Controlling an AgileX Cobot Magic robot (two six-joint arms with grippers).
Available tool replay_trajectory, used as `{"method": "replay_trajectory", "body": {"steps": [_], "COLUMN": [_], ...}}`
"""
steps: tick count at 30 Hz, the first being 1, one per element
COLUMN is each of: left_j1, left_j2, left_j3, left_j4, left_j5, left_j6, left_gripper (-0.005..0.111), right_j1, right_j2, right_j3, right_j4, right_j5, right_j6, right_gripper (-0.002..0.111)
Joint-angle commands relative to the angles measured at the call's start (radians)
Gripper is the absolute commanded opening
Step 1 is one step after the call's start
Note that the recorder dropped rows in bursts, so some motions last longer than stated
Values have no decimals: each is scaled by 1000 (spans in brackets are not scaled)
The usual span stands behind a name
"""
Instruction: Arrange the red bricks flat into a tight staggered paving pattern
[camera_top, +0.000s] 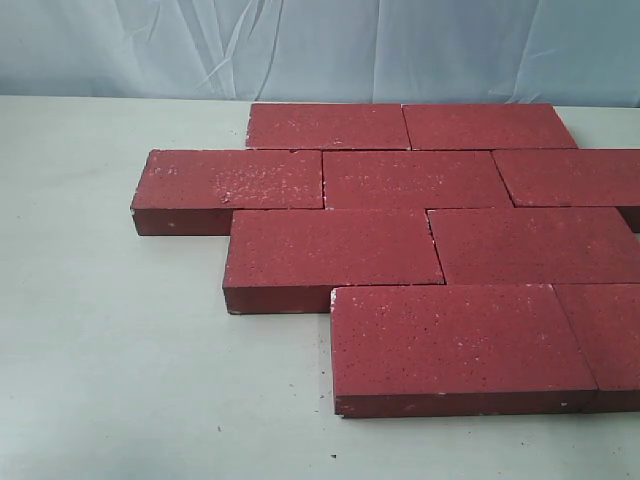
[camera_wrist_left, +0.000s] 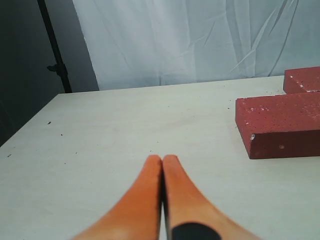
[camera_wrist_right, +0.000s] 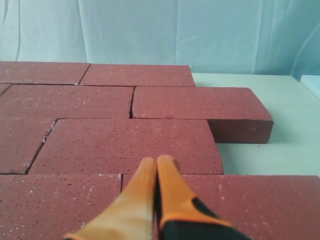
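Several red bricks (camera_top: 420, 180) lie flat on the table in four staggered rows, edges touching, filling the middle and right of the exterior view. The front brick (camera_top: 455, 340) sits nearest. Neither gripper shows in the exterior view. My left gripper (camera_wrist_left: 162, 159) is shut and empty, its orange fingers pressed together above bare table, with a brick's end (camera_wrist_left: 280, 125) off to one side. My right gripper (camera_wrist_right: 157, 161) is shut and empty too, hovering over the laid red bricks (camera_wrist_right: 130, 142) near a seam between two of them.
The pale table (camera_top: 110, 340) has bare surface left of and in front of the bricks. A wrinkled light-blue cloth backdrop (camera_top: 320, 45) hangs behind. A dark stand pole (camera_wrist_left: 54, 47) rises beyond the table's far corner in the left wrist view.
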Motion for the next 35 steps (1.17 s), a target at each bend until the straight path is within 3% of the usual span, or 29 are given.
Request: {"method": "replay_trajectory", "body": {"steps": [1,35], "left_j1": [1,1], "left_j2": [-5,-5], "left_j3": [5,5], "left_j4": [3,3], "left_j5": [-3,-3], "left_j6": [-5,-5], "left_gripper": [0,0], "right_j1": [-5,-5], "right_j2": [-7,-7], "right_j3": [2,2], "right_j4": [1,17], "right_j5": [-8,-8], "right_j6": [1,1], "right_gripper": [-1,-1]}}
